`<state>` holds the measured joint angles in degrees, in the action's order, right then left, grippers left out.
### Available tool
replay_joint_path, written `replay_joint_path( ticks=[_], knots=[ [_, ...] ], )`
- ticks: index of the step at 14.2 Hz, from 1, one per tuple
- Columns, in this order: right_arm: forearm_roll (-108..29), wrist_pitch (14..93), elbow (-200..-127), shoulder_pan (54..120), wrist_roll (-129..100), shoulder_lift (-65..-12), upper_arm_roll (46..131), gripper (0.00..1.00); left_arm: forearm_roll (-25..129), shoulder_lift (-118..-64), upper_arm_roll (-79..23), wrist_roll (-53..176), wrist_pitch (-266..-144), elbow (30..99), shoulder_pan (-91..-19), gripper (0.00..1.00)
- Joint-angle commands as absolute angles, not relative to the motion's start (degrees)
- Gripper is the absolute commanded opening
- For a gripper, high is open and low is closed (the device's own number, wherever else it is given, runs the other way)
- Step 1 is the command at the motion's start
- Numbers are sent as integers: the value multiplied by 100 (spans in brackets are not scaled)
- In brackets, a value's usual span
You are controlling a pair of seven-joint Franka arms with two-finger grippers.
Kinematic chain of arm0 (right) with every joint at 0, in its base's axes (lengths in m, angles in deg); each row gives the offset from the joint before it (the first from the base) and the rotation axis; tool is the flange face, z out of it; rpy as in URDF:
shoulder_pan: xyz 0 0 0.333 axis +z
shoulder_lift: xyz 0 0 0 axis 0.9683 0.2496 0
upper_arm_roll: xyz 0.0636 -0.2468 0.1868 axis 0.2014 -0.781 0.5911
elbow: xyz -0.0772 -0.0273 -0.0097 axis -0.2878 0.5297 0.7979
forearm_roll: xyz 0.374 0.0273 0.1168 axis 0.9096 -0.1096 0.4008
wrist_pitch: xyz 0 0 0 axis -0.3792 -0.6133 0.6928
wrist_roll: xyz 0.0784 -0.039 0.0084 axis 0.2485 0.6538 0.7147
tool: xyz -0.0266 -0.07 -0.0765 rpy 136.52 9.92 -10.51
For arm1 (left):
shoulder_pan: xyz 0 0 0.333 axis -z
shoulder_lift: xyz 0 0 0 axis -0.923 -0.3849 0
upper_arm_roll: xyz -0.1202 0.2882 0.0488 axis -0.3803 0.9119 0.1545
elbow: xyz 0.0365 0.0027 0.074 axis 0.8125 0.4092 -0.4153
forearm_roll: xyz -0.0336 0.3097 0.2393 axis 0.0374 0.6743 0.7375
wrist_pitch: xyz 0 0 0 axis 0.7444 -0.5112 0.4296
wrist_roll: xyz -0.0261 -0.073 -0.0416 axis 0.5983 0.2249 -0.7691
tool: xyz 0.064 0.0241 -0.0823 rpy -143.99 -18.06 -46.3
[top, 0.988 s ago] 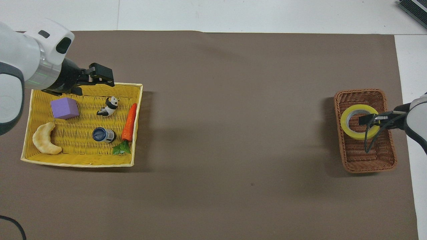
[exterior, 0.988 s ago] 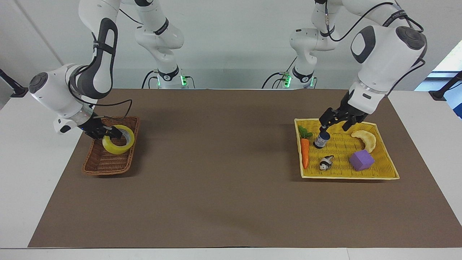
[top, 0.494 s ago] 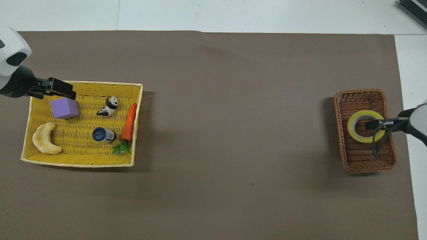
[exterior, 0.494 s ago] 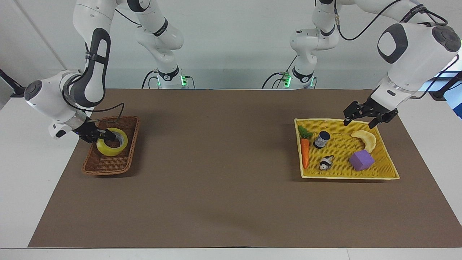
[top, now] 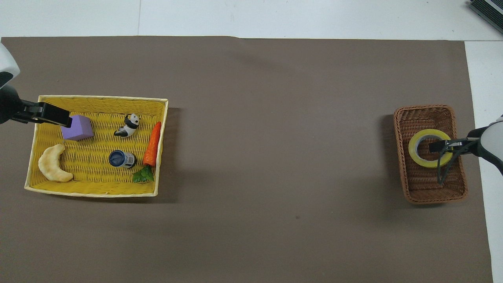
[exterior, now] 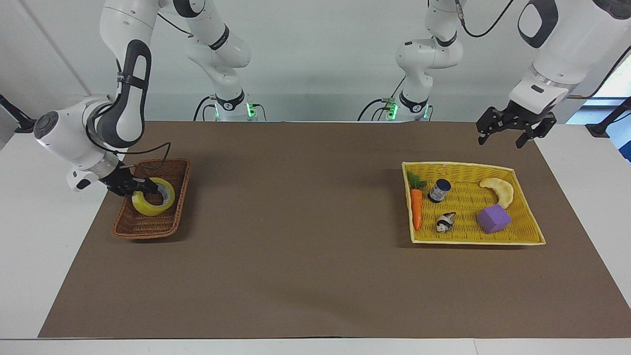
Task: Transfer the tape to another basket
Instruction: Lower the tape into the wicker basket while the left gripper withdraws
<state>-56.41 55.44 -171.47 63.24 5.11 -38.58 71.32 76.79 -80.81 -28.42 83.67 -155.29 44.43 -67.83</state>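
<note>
The left tool [exterior: 503,135] has lifted off the yellow tray [exterior: 522,241], spread apart. The right tool [exterior: 143,189] has lowered the tape [exterior: 150,209] into the brown basket [exterior: 143,224]. I cannot tell if it grips. It should let go fully, then rise straight up. From above I count one tape, one brown basket and one tray with five toys.
</note>
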Motion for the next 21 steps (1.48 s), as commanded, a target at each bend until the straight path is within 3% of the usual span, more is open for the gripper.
replay_joint_path(
  ticks=[1,8,15,18,21],
  knots=[
    [-5633,5525,-17089,6271,452,-3856,7182,97,7798,-7795,-2855,8451,-15385,4648,-6806,100],
    [-5747,4955,-16396,6490,5,-3987,7217,100,7745,-7768,-2846,8399,-15289,4632,-6781,100],
    [-6606,4427,-16289,7763,-1858,-4821,7209,100,7754,-7768,-2829,8398,-15333,4579,-6816,100],
    [-6714,3726,-16167,8081,-2141,-5331,7252,100,7754,-7768,-2829,8398,-15333,4579,-6833,100],
    [-6740,2795,-15396,8126,-2071,-5438,7288,100,7746,-7768,-2829,8398,-15324,4579,-6824,100]
  ],
)
